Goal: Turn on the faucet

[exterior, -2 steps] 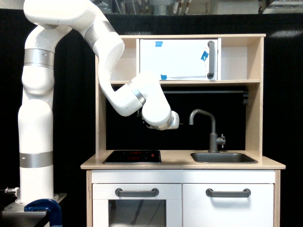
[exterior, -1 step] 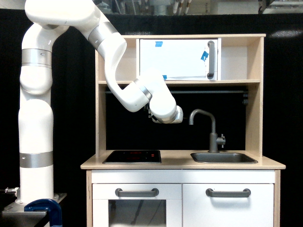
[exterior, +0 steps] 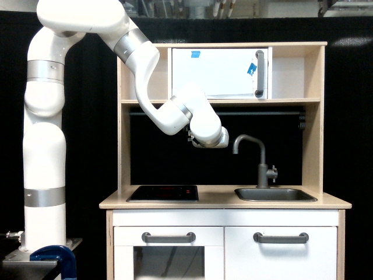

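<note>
Gripper (exterior: 226, 142) hidden behind wrist, near faucet (exterior: 259, 160) spout, apart

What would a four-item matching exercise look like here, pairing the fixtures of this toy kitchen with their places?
Things:
1. slim dark grey faucet
2. black stovetop panel
3. white cabinet door with blue tape
4. white robot wrist end

Places:
A. upper shelf
B. counter, exterior view's left
C. behind the sink
D. in the air beside the spout

Pairs: 1-C, 2-B, 3-A, 4-D
</note>
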Controlling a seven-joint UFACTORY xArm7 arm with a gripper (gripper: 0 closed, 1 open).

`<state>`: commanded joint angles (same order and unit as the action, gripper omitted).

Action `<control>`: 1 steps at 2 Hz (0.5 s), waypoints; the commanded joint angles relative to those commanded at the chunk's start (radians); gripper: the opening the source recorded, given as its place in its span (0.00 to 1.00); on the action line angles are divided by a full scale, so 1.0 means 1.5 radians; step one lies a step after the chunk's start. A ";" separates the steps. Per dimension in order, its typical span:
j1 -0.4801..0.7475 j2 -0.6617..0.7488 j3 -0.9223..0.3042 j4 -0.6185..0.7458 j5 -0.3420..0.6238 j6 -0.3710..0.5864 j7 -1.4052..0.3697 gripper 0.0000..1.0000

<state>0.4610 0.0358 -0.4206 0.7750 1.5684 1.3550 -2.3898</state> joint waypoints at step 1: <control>0.002 0.064 0.054 0.045 0.060 -0.024 -0.016 1.00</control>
<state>0.4639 0.1314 -0.3392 0.8424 1.6579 1.3197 -2.4134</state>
